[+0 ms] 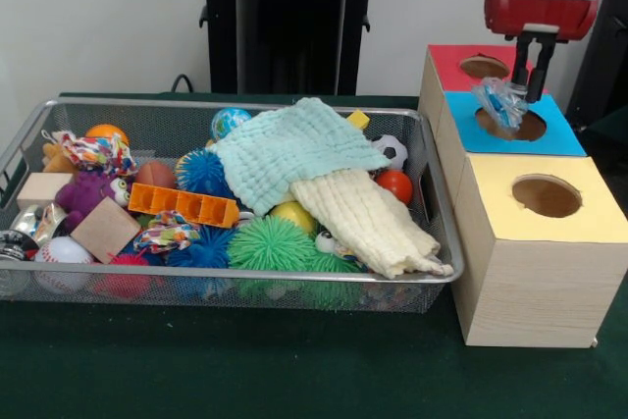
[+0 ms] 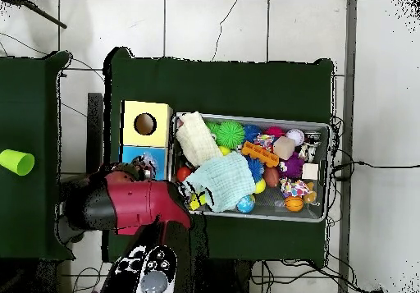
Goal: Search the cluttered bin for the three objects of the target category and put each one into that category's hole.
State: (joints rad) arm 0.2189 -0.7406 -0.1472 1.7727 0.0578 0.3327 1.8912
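The wire mesh bin [image 1: 29,136] sits on the green table, full of toys and cloths; it also shows in the overhead view [image 2: 327,175]. The blue-topped box [image 1: 561,132] stands to its right, between the red-topped and yellow-topped boxes. Its hole [image 1: 531,130] is partly covered by what hangs over it. My gripper [image 1: 526,95] is directly above this hole, shut on a pale blue crinkly object [image 1: 500,103] that hangs just over the opening. In the overhead view the red arm [image 2: 135,201] hides the gripper and part of the blue top [image 2: 133,153].
The red-topped box's hole [image 1: 483,67] is behind the gripper and the yellow-topped box's hole [image 1: 546,195] is in front. A mint cloth [image 1: 294,149] and a cream cloth [image 1: 368,223] cover the bin's right half. A green cup [image 2: 16,162] lies on a side table.
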